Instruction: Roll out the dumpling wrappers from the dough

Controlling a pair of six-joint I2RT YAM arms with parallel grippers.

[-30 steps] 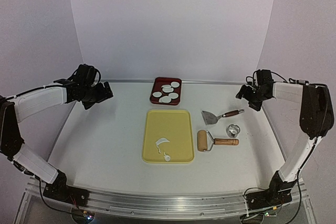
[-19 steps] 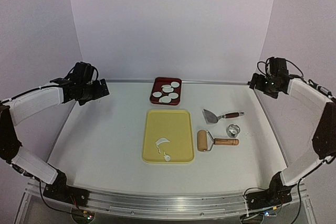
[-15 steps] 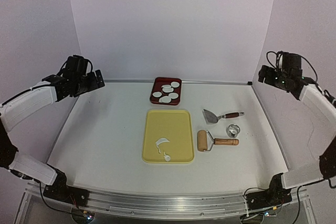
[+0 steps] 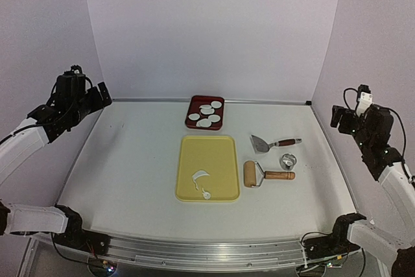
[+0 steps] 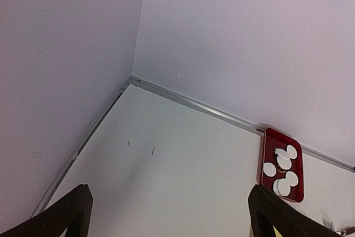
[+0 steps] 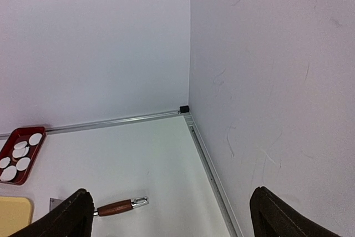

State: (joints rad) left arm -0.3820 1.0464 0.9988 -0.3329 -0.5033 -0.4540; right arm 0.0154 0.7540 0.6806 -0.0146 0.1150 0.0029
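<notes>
So the left gripper (image 4: pixel 100 97) is held up high by the back-left corner, jaws spread wide with nothing between them. The right gripper (image 4: pixel 338 117) is held out by the right wall, also wide open and empty. In the left wrist view only the dark fingertips (image 5: pixel 72 217) are seen, at the bottom corners. The dumpling wrappers (image 4: pixel 205 122), six round white discs, are laid in the red tray (image 4: pixel 206 98) at the back middle of the table (image 4: pixel 130 160). The dough (image 4: pixel 201 174) is seen as thin curled scraps on the near part of the yellow board (image 4: pixel 207 150). The rolling pin (image 4: pixel 250 174), ring cutter (image 4: pixel 287 159) and scraper (image 4: pixel 260 143) are laid just right of the board, well apart from both grippers.
</notes>
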